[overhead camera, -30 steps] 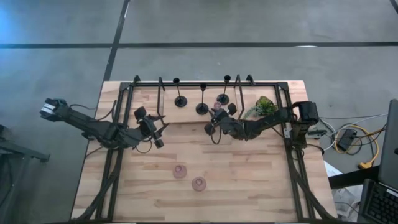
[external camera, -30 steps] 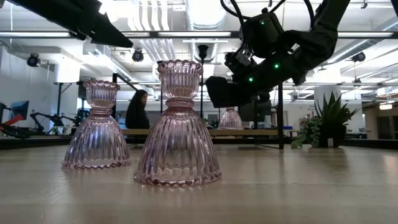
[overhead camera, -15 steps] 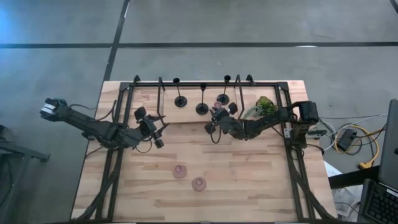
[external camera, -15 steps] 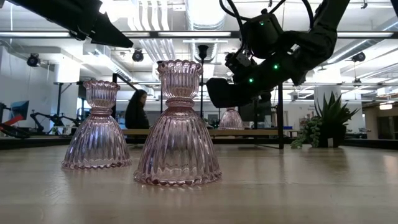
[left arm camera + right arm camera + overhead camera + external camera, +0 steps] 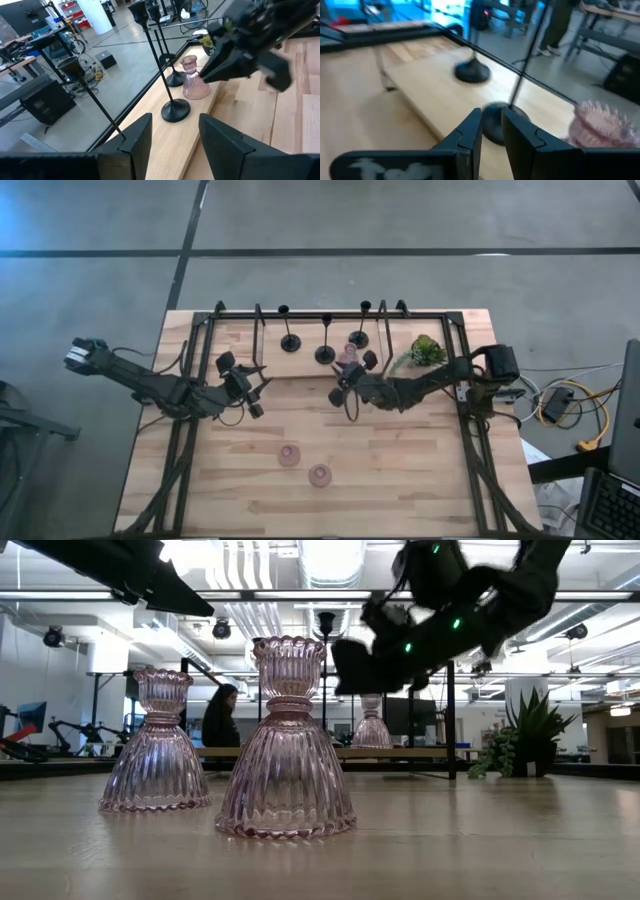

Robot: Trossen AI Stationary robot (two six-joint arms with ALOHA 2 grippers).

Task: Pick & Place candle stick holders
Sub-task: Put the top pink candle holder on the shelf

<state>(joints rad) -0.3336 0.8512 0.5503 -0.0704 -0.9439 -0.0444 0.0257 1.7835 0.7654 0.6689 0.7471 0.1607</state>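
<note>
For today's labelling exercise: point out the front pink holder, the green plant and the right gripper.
front pink holder (image 5: 286, 765): low view, on its ribbed flared body.
green plant (image 5: 427, 349): high view, on its leaves.
right gripper (image 5: 491, 131): right wrist view, midway between its own fingertips.

An open-plan robotics lab: ceiling strip lights (image 5: 300, 595) across the frame's top, a second robot arm (image 5: 70, 730) at far left, a person (image 5: 220, 718) standing behind.
</note>
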